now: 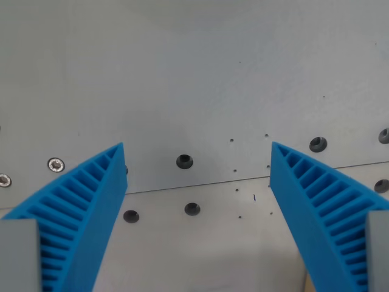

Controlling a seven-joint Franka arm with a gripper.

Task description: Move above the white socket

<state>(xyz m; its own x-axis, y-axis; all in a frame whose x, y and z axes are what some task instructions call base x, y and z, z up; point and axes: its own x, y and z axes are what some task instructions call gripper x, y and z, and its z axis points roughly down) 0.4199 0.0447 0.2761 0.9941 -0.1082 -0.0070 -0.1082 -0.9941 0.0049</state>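
Two blue ribbed plastic fingers [79, 219] of the gripper [197, 152] rise from the lower left and lower right corners of the frame, spread wide apart with nothing between them. Behind them lies a grey metal plate [182, 79] with a thin seam [182, 187] and several dark round holes [185, 161]. No white socket is visible in this view.

Both ribbed blue plastic fingers [85, 213] of the gripper [196, 149] run off the bottom edge, their bases unseen. The grey metal plate [194, 73] continues past every edge. Outside the jaw at the wrist view's right, two dark round holes [384, 135] are cut by the frame. Tiny dark specks [253, 198] between the jaws are too small to identify.
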